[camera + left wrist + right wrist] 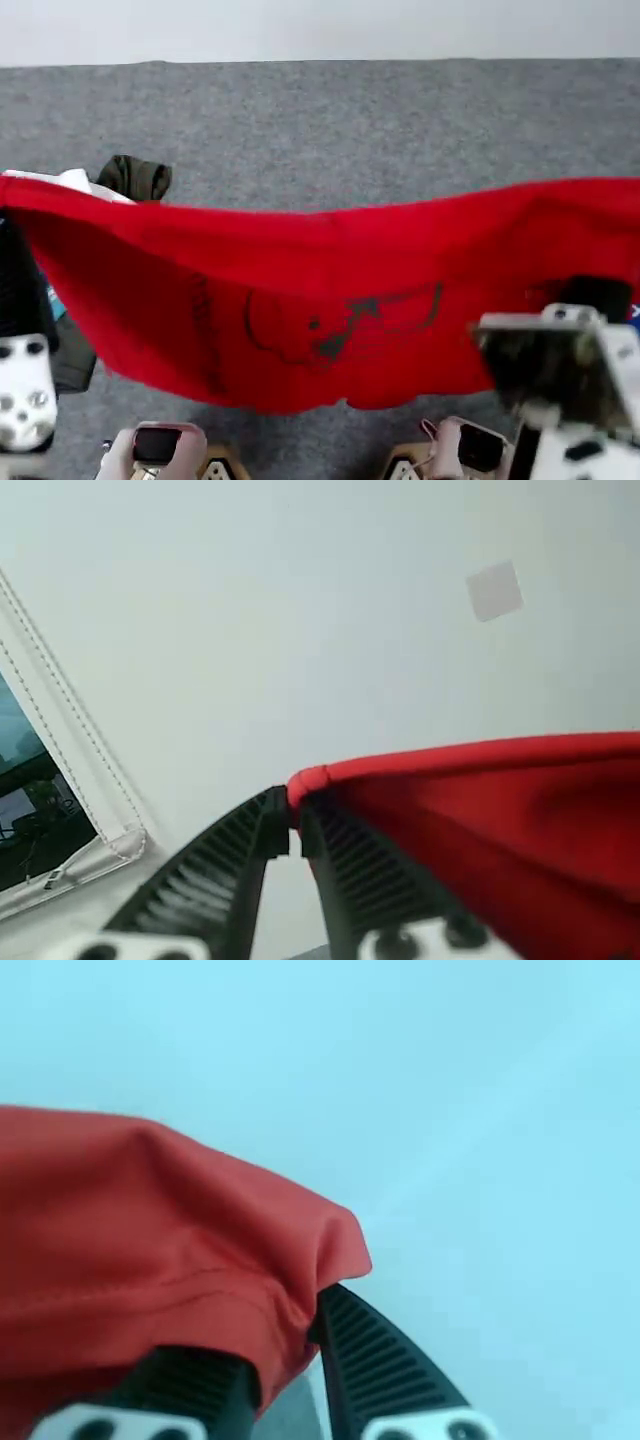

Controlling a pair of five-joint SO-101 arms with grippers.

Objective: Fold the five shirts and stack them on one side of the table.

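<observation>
The red shirt hangs stretched in the air across the middle of the high view, from the left edge of the frame to the right edge, above the grey table. On its front, lower centre of the frame, is a dark line drawing. Any lettering in it is too blurred to read (it looks like loops and a small pointed shape).

Behind the shirt's top edge at upper left, an olive garment and a white garment lie bunched on the table, touching each other. A white arm body sits at lower left and another arm at lower right, in front of the cloth.

The wrist views show the grips, which the high view hides behind fabric and arm housings. In the left wrist view, the left gripper is clamped narrow on a rolled hem corner of the red shirt, its ribbed black fingers nearly meeting at the tips. Beyond it are a pale wall with a small square patch and a stitched white blind edge at the left of the frame.

In the right wrist view, the right gripper is closed on a fold of the red shirt. The cloth drapes over one finger, and the other finger is bare against a plain pale surface.
</observation>
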